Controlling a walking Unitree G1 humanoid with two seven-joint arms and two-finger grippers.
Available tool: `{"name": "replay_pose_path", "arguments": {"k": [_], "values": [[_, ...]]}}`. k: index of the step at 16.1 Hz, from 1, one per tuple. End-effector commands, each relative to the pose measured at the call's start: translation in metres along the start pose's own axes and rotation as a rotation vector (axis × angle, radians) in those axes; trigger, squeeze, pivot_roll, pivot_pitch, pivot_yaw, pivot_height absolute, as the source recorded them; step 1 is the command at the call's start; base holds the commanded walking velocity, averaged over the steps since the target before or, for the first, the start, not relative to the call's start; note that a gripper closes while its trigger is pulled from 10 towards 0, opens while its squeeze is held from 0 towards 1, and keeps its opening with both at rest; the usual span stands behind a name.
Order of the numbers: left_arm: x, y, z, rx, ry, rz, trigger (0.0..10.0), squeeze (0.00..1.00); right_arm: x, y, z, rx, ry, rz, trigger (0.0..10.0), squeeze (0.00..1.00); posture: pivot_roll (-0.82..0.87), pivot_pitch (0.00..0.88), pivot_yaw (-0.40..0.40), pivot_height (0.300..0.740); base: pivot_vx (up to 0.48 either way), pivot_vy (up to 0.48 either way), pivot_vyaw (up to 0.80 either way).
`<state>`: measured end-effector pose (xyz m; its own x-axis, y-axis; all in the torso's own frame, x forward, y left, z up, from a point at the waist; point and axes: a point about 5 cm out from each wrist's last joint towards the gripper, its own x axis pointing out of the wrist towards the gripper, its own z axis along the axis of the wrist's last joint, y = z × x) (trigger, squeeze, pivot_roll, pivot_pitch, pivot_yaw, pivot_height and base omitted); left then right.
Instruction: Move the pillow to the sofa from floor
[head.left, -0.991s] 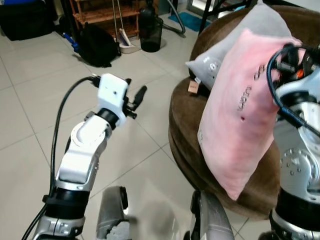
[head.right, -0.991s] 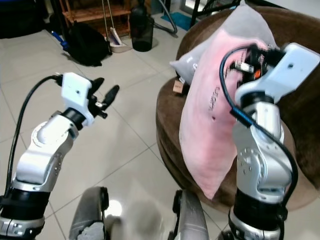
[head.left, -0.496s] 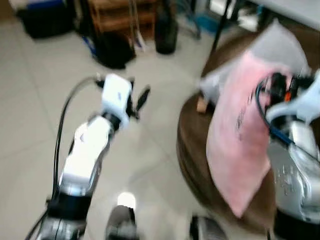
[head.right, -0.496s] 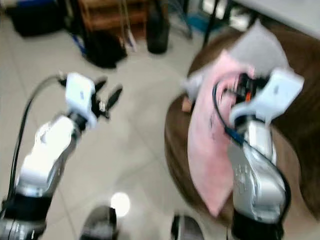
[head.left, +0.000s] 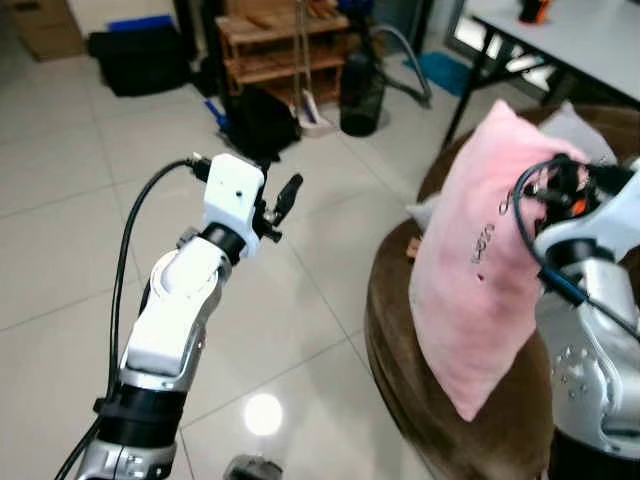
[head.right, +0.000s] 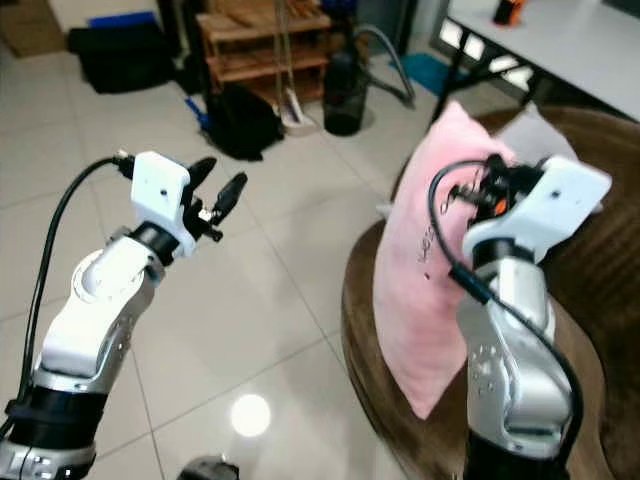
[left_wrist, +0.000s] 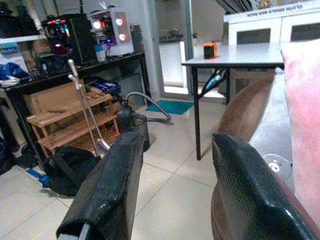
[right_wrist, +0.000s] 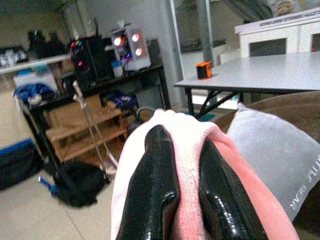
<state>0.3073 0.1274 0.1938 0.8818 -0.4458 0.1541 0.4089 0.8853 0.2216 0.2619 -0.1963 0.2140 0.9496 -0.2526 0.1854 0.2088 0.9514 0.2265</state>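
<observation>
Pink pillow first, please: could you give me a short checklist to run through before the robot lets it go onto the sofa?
1. Right gripper shut on the pink pillow: ok, both fingers pinch its top edge.
2. Pillow off the floor: ok, it hangs upright from the gripper.
3. Pillow over the sofa: ok, its lower corner is above the brown seat near the front edge.
4. Room on the seat: cannot tell; a grey pillow lies right behind.
5. Left gripper out of the way: ok, open, held over the tiles.
6. Pillow already resting on the seat: cannot tell.

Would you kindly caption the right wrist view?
Right claw pinching the pink pillow beside a grey pillow.
</observation>
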Motion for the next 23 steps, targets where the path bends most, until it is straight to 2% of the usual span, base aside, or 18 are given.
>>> {"name": "replay_pose_path", "arguments": {"k": [1, 3, 9, 15, 17, 19, 21, 23], "values": [[0.001, -0.001, 0.001, -0.004, -0.007, -0.012, 10.0, 0.0, -0.004, 0.004, -0.001, 0.004, 0.009, 0.017, 10.0, 0.0, 0.05, 0.0, -0.04, 0.74, 0.0, 0.0, 0.0], [0.001, -0.001, 0.001, -0.013, -0.007, -0.017, 10.0, 0.0, -0.004, 0.004, -0.005, 0.015, 0.027, 0.009, 10.0, 0.0, 0.05, 0.0, -0.038, 0.74, 0.133, 0.0, 0.0], [0.002, -0.001, -0.001, -0.005, 0.007, -0.041, 10.0, 0.0, -0.005, -0.004, -0.01, 0.01, 0.043, -0.028, 10.0, 0.0, 0.05, 0.008, -0.03, 0.74, 0.346, 0.0, -0.8], [0.001, -0.003, -0.002, 0.003, 0.016, -0.065, 10.0, 0.0, -0.005, -0.003, -0.013, 0.027, 0.053, -0.022, 10.0, 0.0, 0.05, 0.018, -0.03, 0.74, 0.351, 0.0, -0.8], [0.001, -0.003, -0.002, 0.004, 0.019, -0.072, 10.0, 0.0, -0.005, -0.001, -0.014, 0.021, 0.055, -0.007, 10.0, 0.0, 0.06, 0.024, -0.033, 0.74, 0.341, 0.0, 0.0], [-0.002, -0.008, -0.005, -0.025, 0.038, -0.111, 10.0, 0.0, -0.005, 0.0, -0.016, 0.027, 0.069, 0.006, 10.0, 0.0, 0.06, 0.029, -0.034, 0.74, 0.163, 0.0, 0.0], [-0.012, -0.015, -0.013, 0.013, 0.088, -0.216, 10.0, 0.0, -0.005, 0.007, -0.02, 0.043, 0.109, 0.07, 10.0, 0.0, 0.07, 0.05, -0.033, 0.74, 0.0, 0.0, 0.0], [-0.02, -0.014, -0.017, 0.033, 0.119, -0.273, 10.0, 0.0, -0.003, 0.012, -0.019, 0.044, 0.111, 0.127, 10.0, 0.0, 0.07, 0.074, -0.036, 0.74, 0.0, 0.0, 0.0]]}}
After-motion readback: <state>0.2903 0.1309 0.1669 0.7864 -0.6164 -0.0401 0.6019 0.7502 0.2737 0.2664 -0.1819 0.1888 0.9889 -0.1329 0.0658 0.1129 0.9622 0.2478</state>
